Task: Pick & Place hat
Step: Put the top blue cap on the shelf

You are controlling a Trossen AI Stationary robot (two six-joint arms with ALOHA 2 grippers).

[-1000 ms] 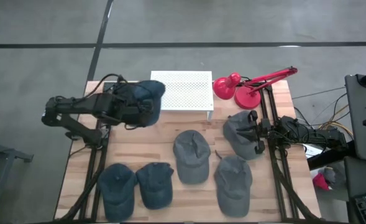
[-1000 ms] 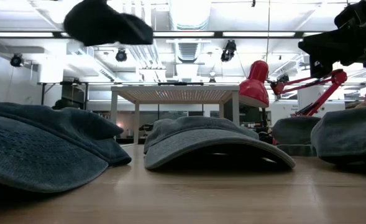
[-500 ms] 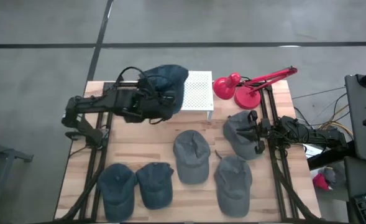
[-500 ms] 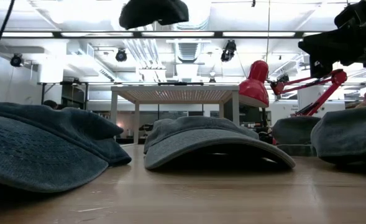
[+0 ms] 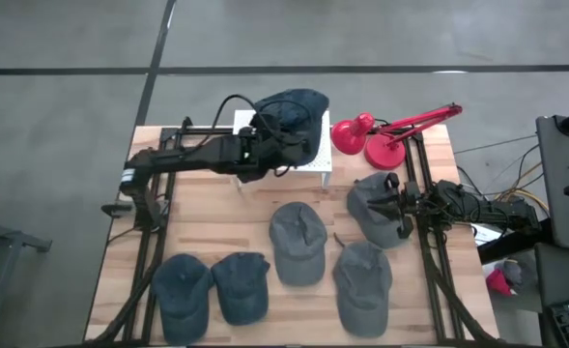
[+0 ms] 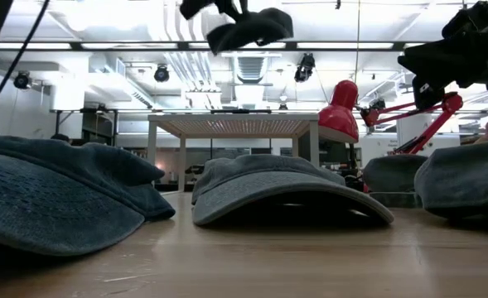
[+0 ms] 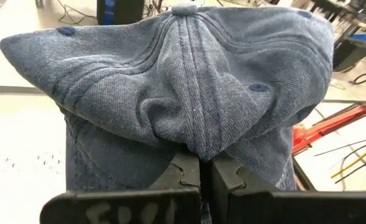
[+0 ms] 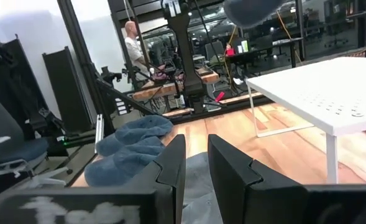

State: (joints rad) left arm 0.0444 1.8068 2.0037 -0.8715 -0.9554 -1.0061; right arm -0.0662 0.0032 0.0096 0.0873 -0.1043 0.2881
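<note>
A blue denim hat [image 5: 301,108] hangs in the air over the white perforated stand [image 5: 321,160] at the table's far middle. My left gripper [image 7: 205,169] is shut on it, and the low view shows the hat [image 6: 252,29] high above the stand [image 6: 231,126]. My right gripper [image 8: 196,163] waits at the table's right side, just over a grey hat [image 5: 373,211], its fingers a narrow gap apart with nothing between them. My left gripper pinches a bunched fold of the crown's cloth [image 7: 192,144] between its two fingers, partway down from the top button [image 7: 184,8]. The fingers reach in from the table's left, slanting a little downward. The hat is lifted clear, above the stand.
Several more hats lie on the wooden table: two blue ones [image 5: 182,287] [image 5: 241,287] at the near left, a grey one [image 5: 297,242] in the middle, another grey one [image 5: 363,278] at the near right. A red desk lamp [image 5: 371,137] stands right of the stand.
My left gripper has carried the blue hat toward the table's right and far edge, from beside the stand's left end to over the stand, turning as it went. The hat has stayed lifted clear and gripped.
</note>
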